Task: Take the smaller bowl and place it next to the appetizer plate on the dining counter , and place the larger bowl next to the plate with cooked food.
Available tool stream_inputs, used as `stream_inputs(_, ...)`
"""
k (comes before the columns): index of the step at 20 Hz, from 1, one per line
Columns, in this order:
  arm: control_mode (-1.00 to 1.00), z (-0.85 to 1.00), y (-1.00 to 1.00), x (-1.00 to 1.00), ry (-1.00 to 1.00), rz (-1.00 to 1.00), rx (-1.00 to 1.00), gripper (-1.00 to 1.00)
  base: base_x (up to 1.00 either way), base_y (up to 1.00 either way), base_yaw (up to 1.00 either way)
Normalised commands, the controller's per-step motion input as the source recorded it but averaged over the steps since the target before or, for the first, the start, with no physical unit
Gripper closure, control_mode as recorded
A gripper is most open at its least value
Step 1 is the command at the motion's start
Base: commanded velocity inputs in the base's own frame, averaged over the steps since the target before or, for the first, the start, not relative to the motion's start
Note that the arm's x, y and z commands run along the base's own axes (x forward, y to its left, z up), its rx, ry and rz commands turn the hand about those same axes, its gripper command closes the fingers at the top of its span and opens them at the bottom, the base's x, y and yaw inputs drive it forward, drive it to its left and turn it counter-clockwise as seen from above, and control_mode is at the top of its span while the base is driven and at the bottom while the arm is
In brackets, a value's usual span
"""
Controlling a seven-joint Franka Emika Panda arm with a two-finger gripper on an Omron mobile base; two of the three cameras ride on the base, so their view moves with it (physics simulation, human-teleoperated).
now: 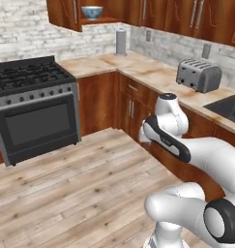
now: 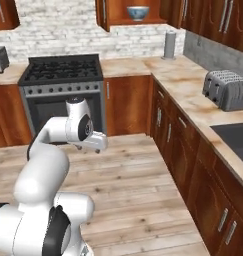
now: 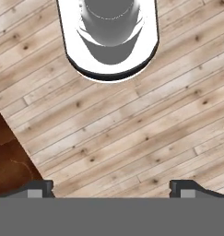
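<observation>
Two dark fingertips (image 3: 39,188) of the gripper (image 3: 111,189) are standing wide apart, holding nothing, pointing down at the wooden floor (image 3: 132,133). Folded low, the arm (image 1: 186,150) is hanging beside the cabinets (image 1: 133,104). Upright, the larger bowl (image 1: 92,12) is sitting on the upper shelf (image 1: 102,20).
</observation>
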Motion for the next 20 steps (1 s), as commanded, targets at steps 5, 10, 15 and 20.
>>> stream_inputs(5, 1.00, 0.00, 0.00, 0.00, 0.00, 0.00, 0.00, -1.00, 1.00, -0.06, 0.10)
stream_inputs(10, 1.00, 0.00, 0.00, 0.00, 0.00, 0.00, 0.00, -1.00, 1.00, -0.07, 0.11)
stream_inputs(15, 1.00, 0.00, 0.00, 0.00, 0.00, 0.00, 0.00, -1.00, 1.00, -0.29, 0.10)
stream_inputs(20, 1.00, 0.00, 0.00, 0.00, 0.00, 0.00, 0.00, -1.00, 0.84, -0.28, 0.00)
